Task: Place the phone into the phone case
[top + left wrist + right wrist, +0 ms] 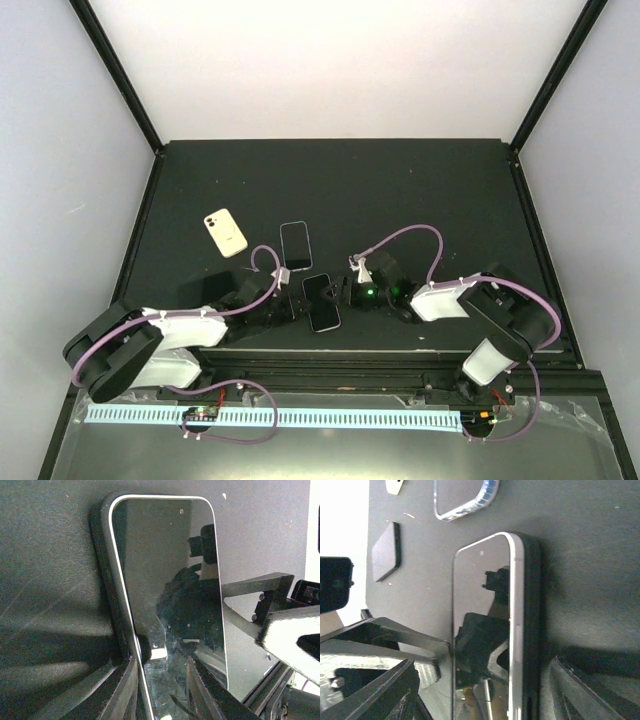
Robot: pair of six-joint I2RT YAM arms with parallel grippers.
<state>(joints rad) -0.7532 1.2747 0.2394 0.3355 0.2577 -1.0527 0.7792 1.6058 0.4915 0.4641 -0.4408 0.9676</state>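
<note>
The phone (321, 302), black screen with a silver rim, lies near the table's front edge between both grippers. It fills the left wrist view (170, 580) and the right wrist view (480, 605). My left gripper (297, 303) is at its left side. In its wrist view the left gripper (160, 662) has one finger outside the rim and one over the screen, with a gap between them. My right gripper (343, 292) is open, and in its wrist view the gripper (484, 665) has its fingers wide apart on either side of the phone. The clear phone case (295, 245) lies empty just behind the phone, its corner showing (485, 495).
A cream phone-shaped item (226, 232) lies flat at the back left. A small dark flat pad (386, 550) sits on the black table (420, 190) beside the case. The table's front edge (380, 348) runs close in front of the grippers. Walls enclose three sides.
</note>
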